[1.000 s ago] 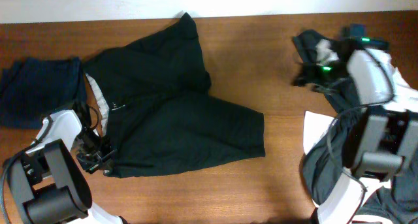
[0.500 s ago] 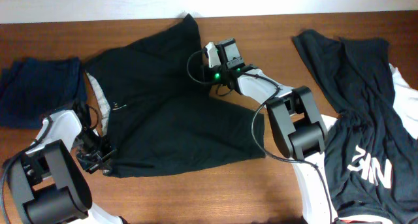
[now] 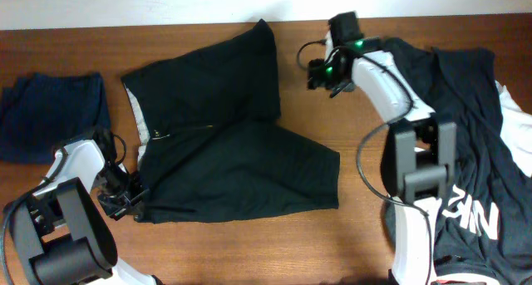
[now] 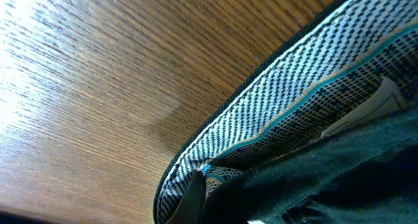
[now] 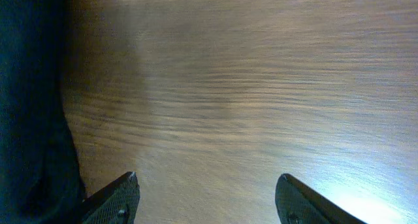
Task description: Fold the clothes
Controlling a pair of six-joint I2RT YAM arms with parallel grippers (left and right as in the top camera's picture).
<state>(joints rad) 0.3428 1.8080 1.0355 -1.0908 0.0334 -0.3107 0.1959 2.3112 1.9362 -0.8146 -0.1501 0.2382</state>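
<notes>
Black shorts [image 3: 233, 160] lie spread flat mid-table, with the white-lined waistband [image 3: 140, 119] at the left. My left gripper [image 3: 126, 203] is at the waistband's lower corner. In the left wrist view its finger [image 4: 202, 198] is shut on the checked waistband lining [image 4: 294, 100]. My right gripper [image 3: 318, 73] is open and empty over bare wood, just right of the upper leg. Its fingers [image 5: 206, 198] stand wide apart, with dark fabric [image 5: 29, 119] at the left edge. A black garment with white lettering [image 3: 474, 144] lies at the right.
A folded navy garment [image 3: 50, 115] lies at the far left near the table's back edge. The right arm's base partly covers the lettered garment. Bare wood table [image 3: 249, 252] shows along the front and between the shorts and the right garment.
My right gripper has left the upper shorts leg and moved right and back. The shorts' upper leg and waistband have shifted slightly right. My left gripper has stayed put.
</notes>
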